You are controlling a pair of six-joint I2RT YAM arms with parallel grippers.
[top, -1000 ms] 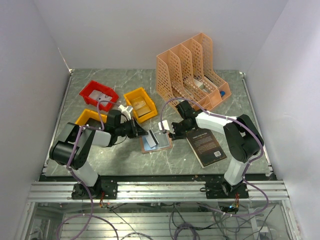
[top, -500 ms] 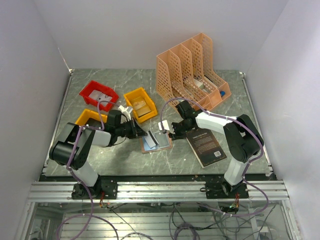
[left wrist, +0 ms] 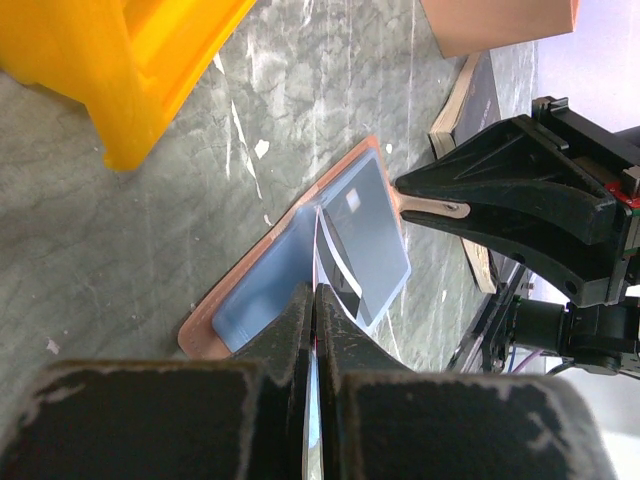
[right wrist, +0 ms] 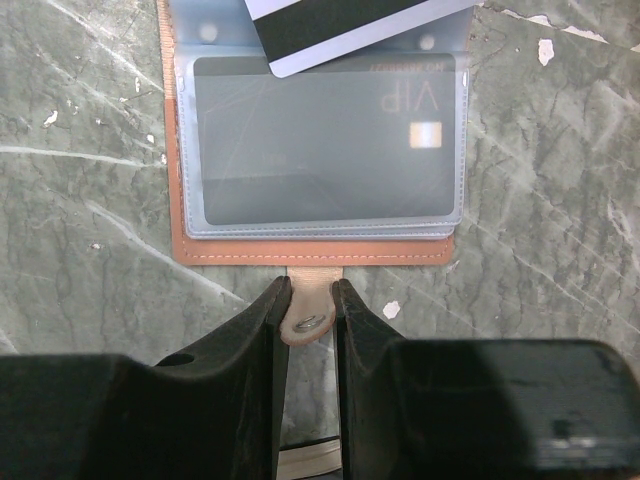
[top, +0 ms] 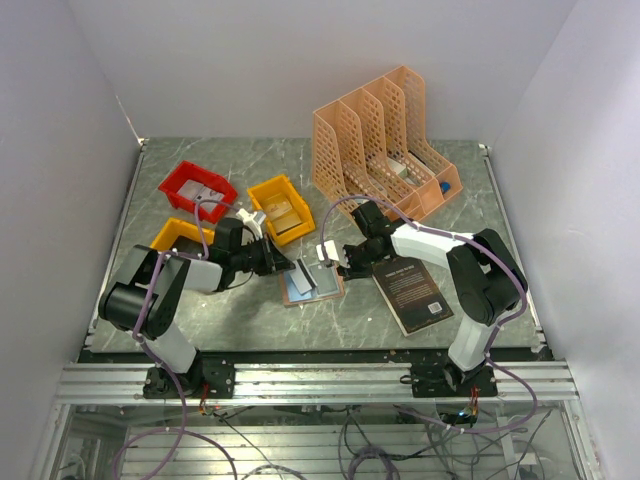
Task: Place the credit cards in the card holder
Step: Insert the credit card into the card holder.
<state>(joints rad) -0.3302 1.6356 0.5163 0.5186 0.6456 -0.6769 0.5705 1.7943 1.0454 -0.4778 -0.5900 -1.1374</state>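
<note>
The salmon-pink card holder (top: 313,283) lies open on the table between my two arms. My left gripper (top: 288,266) is shut on a white credit card with a black stripe (left wrist: 340,268) and holds it on edge at the holder's blue-grey inner face (left wrist: 255,295). My right gripper (top: 337,260) is shut on the holder's snap tab (right wrist: 308,318) at its right edge. In the right wrist view a grey VIP card (right wrist: 320,150) sits inside the clear sleeve, and the striped card (right wrist: 340,30) overlaps the sleeve's top edge.
A black book (top: 412,292) lies just right of the holder. The peach lattice organizer (top: 385,140) stands at the back right. A red bin (top: 196,188) and two yellow bins (top: 280,205) (top: 178,235) sit at the left, with cards in them.
</note>
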